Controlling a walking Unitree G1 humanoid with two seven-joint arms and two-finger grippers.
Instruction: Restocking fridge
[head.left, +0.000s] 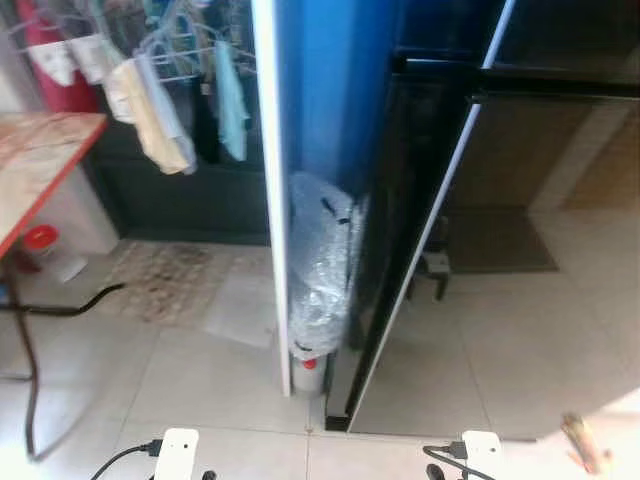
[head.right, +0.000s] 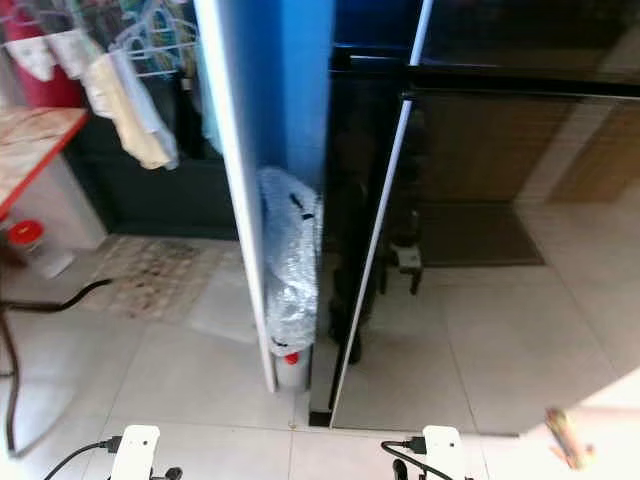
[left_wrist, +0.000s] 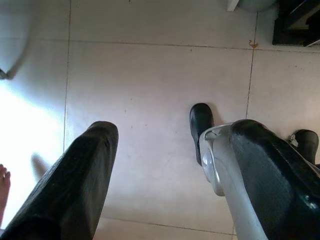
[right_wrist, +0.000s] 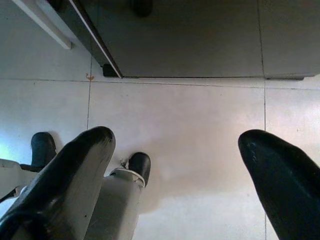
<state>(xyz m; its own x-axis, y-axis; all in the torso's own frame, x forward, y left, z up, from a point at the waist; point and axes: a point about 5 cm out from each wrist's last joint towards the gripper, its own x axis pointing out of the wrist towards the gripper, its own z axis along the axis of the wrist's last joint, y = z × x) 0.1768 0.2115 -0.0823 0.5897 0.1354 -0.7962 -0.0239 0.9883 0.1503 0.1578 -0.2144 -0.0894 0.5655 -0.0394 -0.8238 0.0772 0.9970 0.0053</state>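
Centre and right of the frame: tall black fridge (head.left: 420, 200) with glossy glass-like door, closed, mirroring the pale tiled floor (head.left: 200, 380); thin white strip running diagonally down its front to the lower edge near bottom centre. Just left of it, a blue panel with white edge (head.left: 272, 190), standing upright from top of frame to the floor. Wedged in the narrow gap between panel and fridge, a bundle of crinkled bubble wrap (head.left: 320, 260) over a small white container with a red cap (head.left: 309, 368). Wide stretch of bare, smooth tile open in the foreground, lower half of the frame. Upper left: clothes on hangers (head.left: 170, 90), soft and pale; far left, corner of a red-edged table (head.left: 40, 160), a red-lidded jar (head.left: 42, 245) beneath it, a dark bent table leg standing on the floor beside a speckled mat (head.left: 160, 280). Lower right corner, a small wooden object (head.left: 585, 445), blurred. Left gripper (left_wrist: 170, 165) hanging low over the tiles, long black fingers apart. Right gripper (right_wrist: 175, 170) likewise low over the floor near the fridge's bottom corner, fingers spread wide.
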